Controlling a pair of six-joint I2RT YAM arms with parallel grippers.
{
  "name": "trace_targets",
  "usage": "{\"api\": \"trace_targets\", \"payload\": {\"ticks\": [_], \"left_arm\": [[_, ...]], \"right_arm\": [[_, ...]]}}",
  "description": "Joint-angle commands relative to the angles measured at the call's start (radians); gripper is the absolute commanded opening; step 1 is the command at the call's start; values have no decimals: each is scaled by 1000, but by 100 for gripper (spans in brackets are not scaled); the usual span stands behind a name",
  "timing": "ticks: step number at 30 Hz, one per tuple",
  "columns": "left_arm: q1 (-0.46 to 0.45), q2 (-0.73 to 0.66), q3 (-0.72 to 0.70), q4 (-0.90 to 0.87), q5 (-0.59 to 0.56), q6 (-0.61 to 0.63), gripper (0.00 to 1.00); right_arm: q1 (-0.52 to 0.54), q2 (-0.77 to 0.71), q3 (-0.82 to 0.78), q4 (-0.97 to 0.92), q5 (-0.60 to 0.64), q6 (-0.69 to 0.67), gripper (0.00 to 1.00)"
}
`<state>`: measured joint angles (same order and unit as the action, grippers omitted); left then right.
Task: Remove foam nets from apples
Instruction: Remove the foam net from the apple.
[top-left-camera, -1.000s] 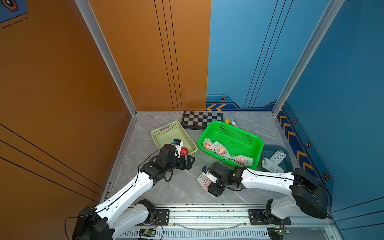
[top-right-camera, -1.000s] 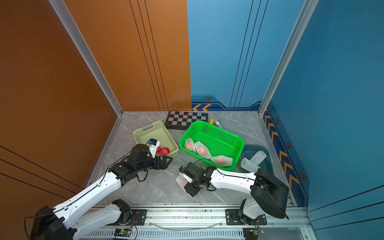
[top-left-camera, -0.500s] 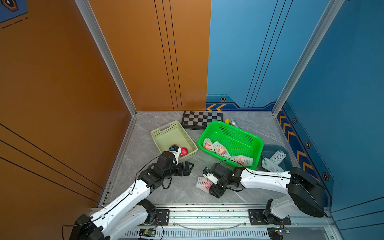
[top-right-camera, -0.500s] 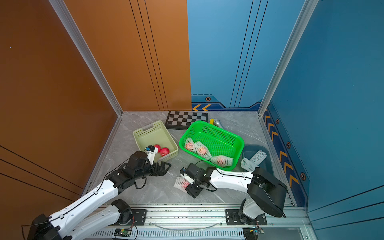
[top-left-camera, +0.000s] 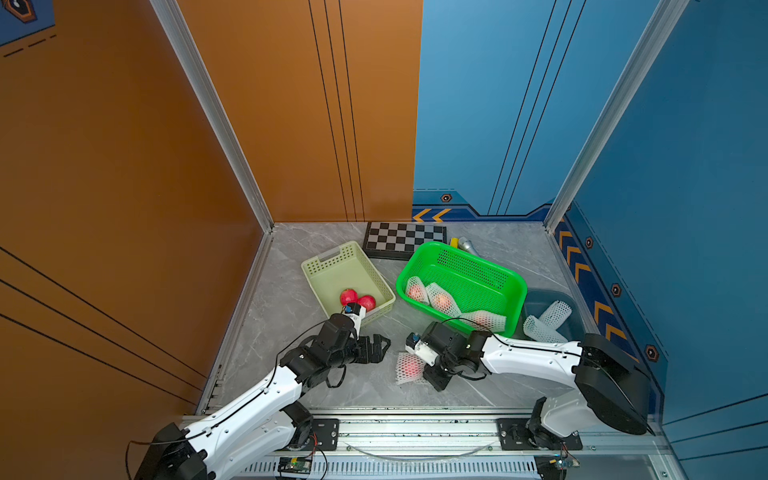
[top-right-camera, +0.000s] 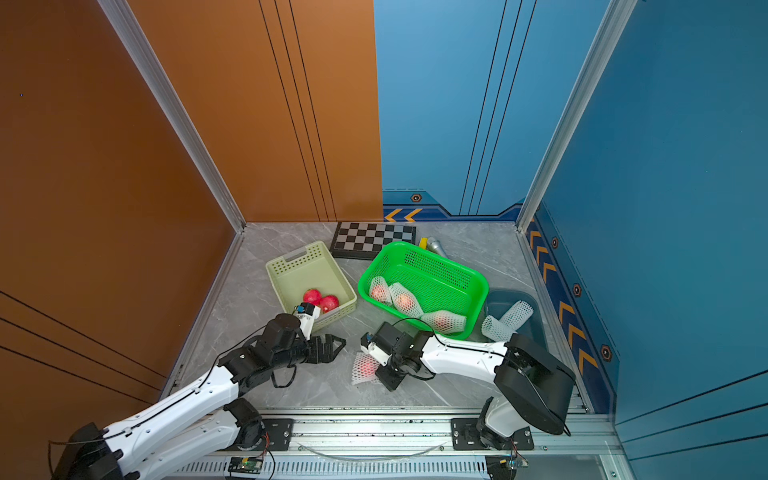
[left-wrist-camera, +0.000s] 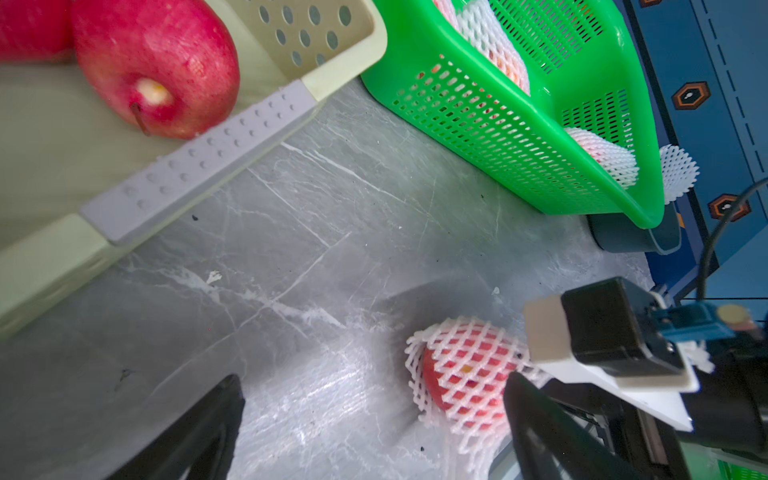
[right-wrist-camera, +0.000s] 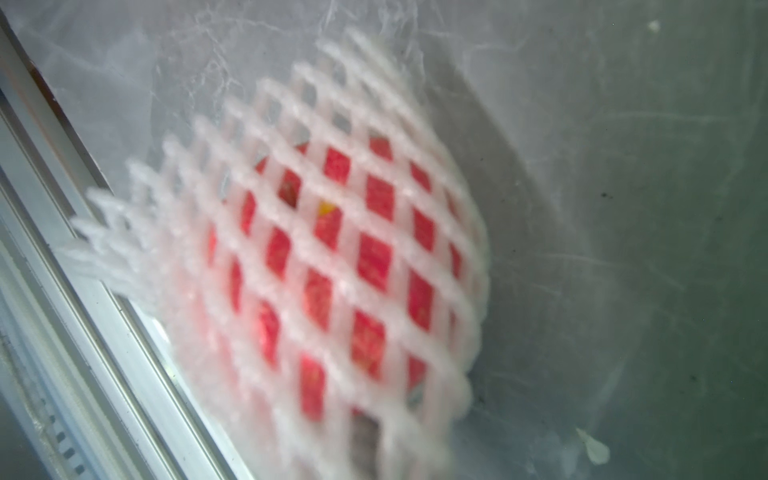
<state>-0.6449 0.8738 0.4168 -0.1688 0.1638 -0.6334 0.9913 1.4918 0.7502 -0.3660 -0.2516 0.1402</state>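
A foam net with a red apple inside (top-left-camera: 409, 368) (top-right-camera: 365, 368) lies on the grey floor between my arms. My right gripper (top-left-camera: 429, 370) is at its near end, and the mesh fills the right wrist view (right-wrist-camera: 332, 270), hiding the jaws, which are shut on the net. My left gripper (top-left-camera: 384, 350) (left-wrist-camera: 370, 432) stands open just left of it, apart from it. In the left wrist view that netted apple (left-wrist-camera: 461, 370) sits close to one finger (left-wrist-camera: 540, 432). Three more netted apples (top-left-camera: 442, 301) lie in the green basket (top-left-camera: 515, 299). Two bare apples (top-left-camera: 348, 296) (top-left-camera: 367, 302) lie in the pale basket (top-left-camera: 332, 266).
Two empty nets (top-left-camera: 555, 311) (top-left-camera: 538, 330) lie in a dark blue bin (top-left-camera: 571, 301) at the right wall. A checkerboard (top-left-camera: 405, 245) and a small yellow and silver object (top-left-camera: 463, 244) are at the back. A metal rail (top-left-camera: 415, 419) runs along the near edge.
My left gripper drew back from the pale basket toward the near side, staying open. My right gripper closed on the net's end.
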Motion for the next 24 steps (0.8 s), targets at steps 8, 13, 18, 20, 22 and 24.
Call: {"api": "trace_targets", "payload": {"ticks": [8,13,18,20,22,24], "left_arm": [[-45,30,-54,118,-28,-42,99],[-44,18,-53,120,-47,-31,98],[-42,24,-47,122,-50,-25,98],[-42,24,-48,127,-50,-25,98],[-41,24,-48,130,-52,-23,98],[-41,23,-47,132,-52,-24,98]], "right_arm": [[15,-41,-20,16,-7,19,100],[16,-127,-28,14,46,15,100],[18,-221,-10,-22,118,17,100],[20,-267,-4,-37,146,25,100],[20,-295,13,-74,174,29,100],[19,-317,34,-106,198,25,100]]}}
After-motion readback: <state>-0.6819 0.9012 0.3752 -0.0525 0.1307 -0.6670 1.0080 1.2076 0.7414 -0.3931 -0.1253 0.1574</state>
